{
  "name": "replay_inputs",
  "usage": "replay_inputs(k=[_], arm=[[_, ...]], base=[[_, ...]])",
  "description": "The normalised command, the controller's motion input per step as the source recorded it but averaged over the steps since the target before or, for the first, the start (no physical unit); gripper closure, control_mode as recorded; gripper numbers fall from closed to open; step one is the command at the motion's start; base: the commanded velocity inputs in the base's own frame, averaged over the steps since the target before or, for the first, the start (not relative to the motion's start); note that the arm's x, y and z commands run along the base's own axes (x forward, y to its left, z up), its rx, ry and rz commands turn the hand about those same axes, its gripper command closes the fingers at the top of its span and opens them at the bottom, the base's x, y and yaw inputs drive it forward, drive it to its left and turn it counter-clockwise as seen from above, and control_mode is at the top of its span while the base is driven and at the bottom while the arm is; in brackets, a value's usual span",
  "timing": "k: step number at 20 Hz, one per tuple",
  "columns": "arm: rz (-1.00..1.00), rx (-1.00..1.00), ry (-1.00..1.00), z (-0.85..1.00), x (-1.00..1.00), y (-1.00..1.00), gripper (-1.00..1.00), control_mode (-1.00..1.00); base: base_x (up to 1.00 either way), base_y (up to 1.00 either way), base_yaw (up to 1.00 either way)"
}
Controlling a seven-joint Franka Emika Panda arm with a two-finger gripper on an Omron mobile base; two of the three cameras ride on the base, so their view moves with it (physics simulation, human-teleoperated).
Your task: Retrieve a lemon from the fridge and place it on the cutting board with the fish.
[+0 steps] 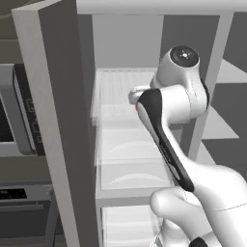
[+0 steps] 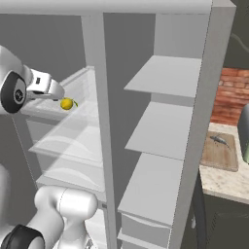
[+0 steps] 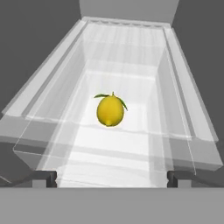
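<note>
Gripper (image 3: 112,178) spread wide — lemon (image 3: 110,110) ahead, on fridge (image 2: 194,121) shelf.

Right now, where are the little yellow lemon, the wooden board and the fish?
small round yellow lemon (image 3: 110,111): hand view, its middle.
flat tan wooden cutting board (image 2: 217,154): right base view, bare wood.
slim greyish fish (image 2: 218,141): right base view, its body.

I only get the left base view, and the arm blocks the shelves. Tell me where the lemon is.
Observer: The lemon lies on a translucent shelf of the fridge, straight ahead of the tool.
Operator: Report the tool's state.
Observer: Open, holding nothing; the lemon lies apart from it.
Operator: Locate the board.
Observer: The board sits on the counter right of the fridge, with the fish on it.
</note>
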Motion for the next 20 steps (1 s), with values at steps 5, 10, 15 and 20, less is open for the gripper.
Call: replay_inputs(k=[5, 10, 15, 20], arm=[[0.00, 0.01, 0.15, -0.03, 0.52, 0.00, -1.00, -1.00], [0.00, 0.00, 0.02, -0.27, 0.63, 0.00, -1.00, -1.00], [0.00, 0.00, 0.01, -0.37, 0.52, 0.00, -1.00, -1.00], [0.00, 0.00, 0.05, -0.38, 0.44, 0.00, -1.00, -1.00]], base=[[0.00, 0.00, 0.00], [0.00, 0.00, 0.00], [0.00, 0.00, 0.00], [0.00, 0.00, 0.00]])
